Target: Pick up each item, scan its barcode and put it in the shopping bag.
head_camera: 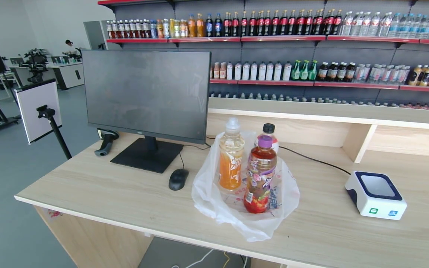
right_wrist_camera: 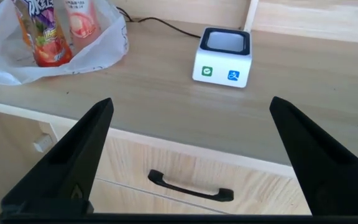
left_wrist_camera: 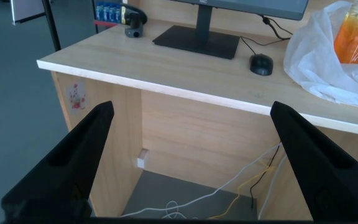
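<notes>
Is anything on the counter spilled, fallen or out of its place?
Nothing stands out. The three bottles stand upright in the bag, and the scanner sits flat on the counter, apart from the bag.

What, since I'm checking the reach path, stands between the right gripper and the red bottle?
Nothing solid: bare counter lies between the open right gripper and the red bottle. Only loose plastic of the bag rings the bottle's base; the scanner sits aside.

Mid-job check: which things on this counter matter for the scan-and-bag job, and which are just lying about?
Job: orange bottle, red bottle and black-capped bottle, all standing in the shopping bag; white scanner box.
Lying about: monitor, mouse, shelved drinks.
</notes>
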`<state>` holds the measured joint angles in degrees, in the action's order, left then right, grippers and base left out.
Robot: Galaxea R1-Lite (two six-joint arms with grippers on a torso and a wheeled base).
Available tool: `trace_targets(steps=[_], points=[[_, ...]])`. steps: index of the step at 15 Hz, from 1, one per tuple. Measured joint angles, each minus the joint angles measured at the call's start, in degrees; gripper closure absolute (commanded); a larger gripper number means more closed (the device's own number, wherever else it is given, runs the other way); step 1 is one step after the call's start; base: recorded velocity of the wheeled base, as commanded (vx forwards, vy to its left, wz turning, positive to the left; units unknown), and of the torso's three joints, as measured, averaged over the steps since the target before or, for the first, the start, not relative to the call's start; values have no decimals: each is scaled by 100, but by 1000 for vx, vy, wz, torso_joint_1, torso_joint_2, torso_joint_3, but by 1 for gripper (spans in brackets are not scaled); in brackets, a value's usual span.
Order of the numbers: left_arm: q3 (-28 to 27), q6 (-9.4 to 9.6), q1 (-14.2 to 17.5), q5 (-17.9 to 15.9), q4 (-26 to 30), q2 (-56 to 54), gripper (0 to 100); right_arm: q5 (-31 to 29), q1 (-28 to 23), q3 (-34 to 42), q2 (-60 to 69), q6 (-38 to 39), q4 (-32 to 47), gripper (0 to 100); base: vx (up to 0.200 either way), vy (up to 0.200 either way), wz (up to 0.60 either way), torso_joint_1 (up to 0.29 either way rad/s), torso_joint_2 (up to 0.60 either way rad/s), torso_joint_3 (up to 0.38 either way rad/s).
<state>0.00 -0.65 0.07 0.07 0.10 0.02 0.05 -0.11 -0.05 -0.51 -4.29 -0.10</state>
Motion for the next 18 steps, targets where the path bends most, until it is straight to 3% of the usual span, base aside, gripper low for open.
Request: trace_targets(steps=[10,12,18], points=[[0,-39,0,6,0,0,0,-5,1,5,51,173,12,0,-200,0,0,1,1,2],[0,-20,0,2,0,0,0,-5,1,0,54,208,20,0,0,0,0,0,0,0],[0,29,2,0,-5,0,0,-5,4,-9,54,229,21,0,0,0,-600,5,-2,1]])
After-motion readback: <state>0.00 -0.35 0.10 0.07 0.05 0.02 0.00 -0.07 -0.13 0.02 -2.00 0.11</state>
